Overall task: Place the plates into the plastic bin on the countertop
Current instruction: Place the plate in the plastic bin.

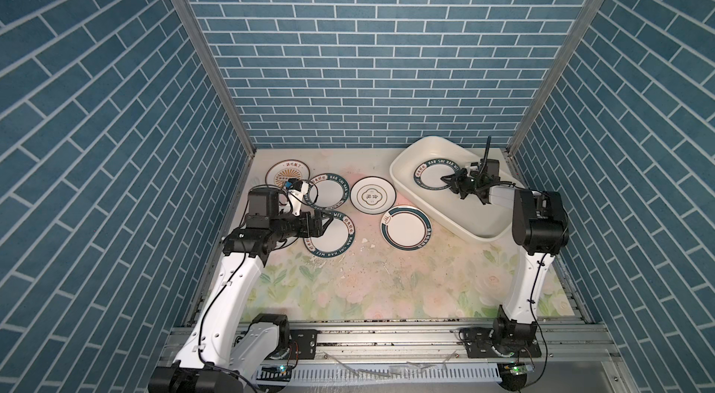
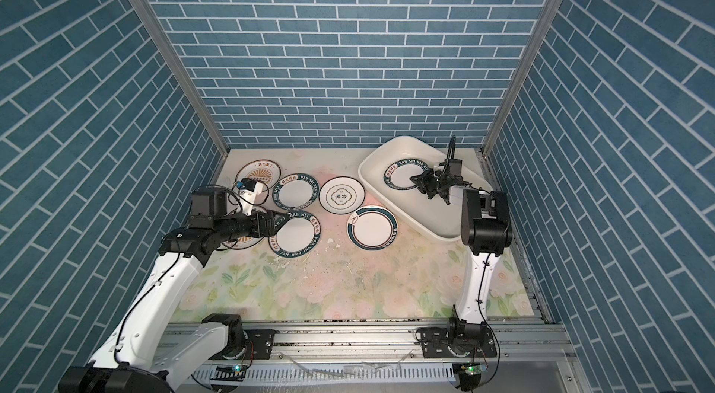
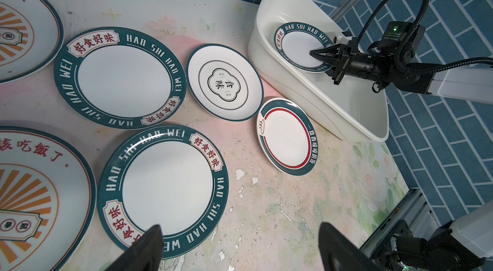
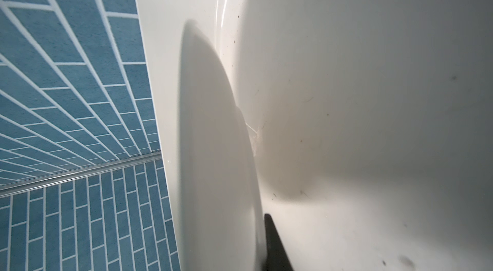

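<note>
Three blue-brick walls (image 1: 356,43), scuffed floral countertop (image 1: 387,286), right pincer (image 3: 313,53) gripping plate (image 3: 293,45) in bin (image 3: 346,112)

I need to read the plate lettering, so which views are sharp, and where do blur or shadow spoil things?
Left wrist view: lettered plate crisp, left gripper jaws blurred; right wrist view: held plate shows only a blank, shaded face against the plastic bin; both top views: rim lettering small, brick walls splayed.

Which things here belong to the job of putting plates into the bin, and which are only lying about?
Job: plastic bin; lettered plate inside it; on the countertop, far lettered plate, near lettered plate, quatrefoil plate, ring plate, far sunburst plate, near sunburst plate.
Lying about: white chips; blue tiled walls.
</note>
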### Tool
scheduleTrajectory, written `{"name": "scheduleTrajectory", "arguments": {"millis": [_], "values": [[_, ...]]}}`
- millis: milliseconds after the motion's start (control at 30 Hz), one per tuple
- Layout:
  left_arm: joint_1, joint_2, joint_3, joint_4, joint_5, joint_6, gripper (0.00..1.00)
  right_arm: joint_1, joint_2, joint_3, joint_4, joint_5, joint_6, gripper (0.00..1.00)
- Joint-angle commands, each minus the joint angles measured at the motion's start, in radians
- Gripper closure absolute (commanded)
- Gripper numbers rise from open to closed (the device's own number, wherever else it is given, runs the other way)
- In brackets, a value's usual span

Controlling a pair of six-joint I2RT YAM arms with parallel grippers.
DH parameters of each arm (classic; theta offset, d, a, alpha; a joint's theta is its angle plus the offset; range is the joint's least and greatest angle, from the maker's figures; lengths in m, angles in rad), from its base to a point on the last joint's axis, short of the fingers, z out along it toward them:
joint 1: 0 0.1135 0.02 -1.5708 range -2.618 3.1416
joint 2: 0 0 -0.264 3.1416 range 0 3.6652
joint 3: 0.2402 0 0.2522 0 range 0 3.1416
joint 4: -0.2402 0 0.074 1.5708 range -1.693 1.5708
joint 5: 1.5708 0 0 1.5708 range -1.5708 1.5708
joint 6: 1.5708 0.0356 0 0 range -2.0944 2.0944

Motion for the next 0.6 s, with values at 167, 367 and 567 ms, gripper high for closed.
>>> {"name": "scheduleTrajectory", "arguments": {"millis": [167, 367, 567], "values": [[0.009, -0.014, -0.024, 0.005, 0.002, 0.012, 0.08, 0.016, 0.046, 0.065, -0.071, 0.009, -0.051, 0.89], [0.011, -0.019, -0.029, 0.004, 0.000, 0.016, 0.07, 0.022, 0.051, 0.109, -0.169, 0.026, -0.098, 0.83], [0.011, -0.019, -0.026, 0.004, -0.002, 0.021, 0.07, 0.022, 0.051, 0.121, -0.244, 0.061, -0.137, 0.72]]}}
